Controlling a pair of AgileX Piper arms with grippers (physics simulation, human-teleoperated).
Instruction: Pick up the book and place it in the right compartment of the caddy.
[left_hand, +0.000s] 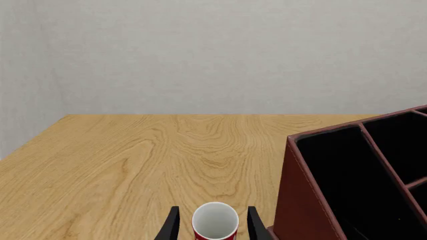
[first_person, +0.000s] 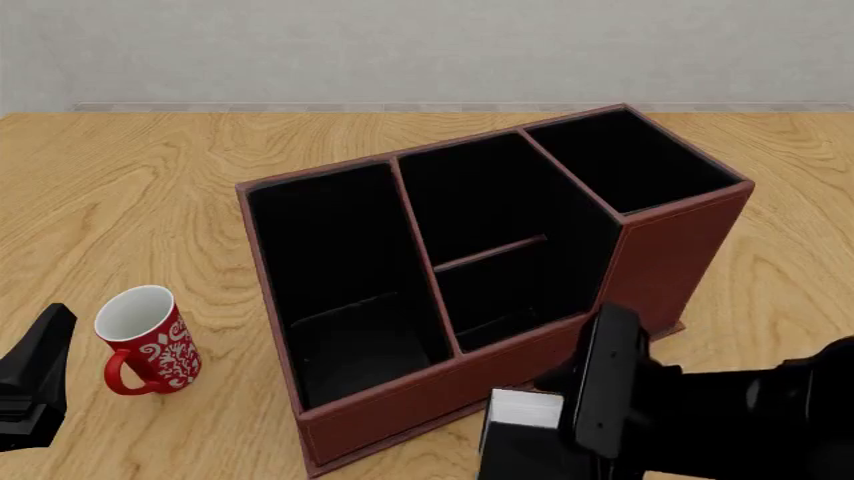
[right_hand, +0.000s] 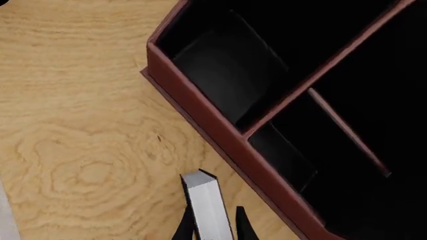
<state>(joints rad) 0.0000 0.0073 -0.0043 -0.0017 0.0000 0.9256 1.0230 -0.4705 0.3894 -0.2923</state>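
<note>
The book (first_person: 523, 411), black with white page edges, is held in my right gripper (right_hand: 213, 216), just in front of the caddy's near wall. In the right wrist view the book (right_hand: 205, 200) stands between the fingers (right_hand: 183, 227). The reddish-brown caddy (first_person: 681, 250) stands mid-table and also shows in the right wrist view (right_hand: 200, 112). Its right compartment (first_person: 627, 155) is the small square cell at the far right, empty. My left gripper (first_person: 34, 385) is open at the near left, apart from the caddy.
A red-and-white mug (first_person: 144, 340) stands upright left of the caddy, just ahead of my left gripper (left_hand: 213, 227). It shows between the open fingers (left_hand: 170, 225) in the left wrist view, beside the caddy's left wall (left_hand: 300, 200). My right arm (first_person: 721, 420) fills the near right corner.
</note>
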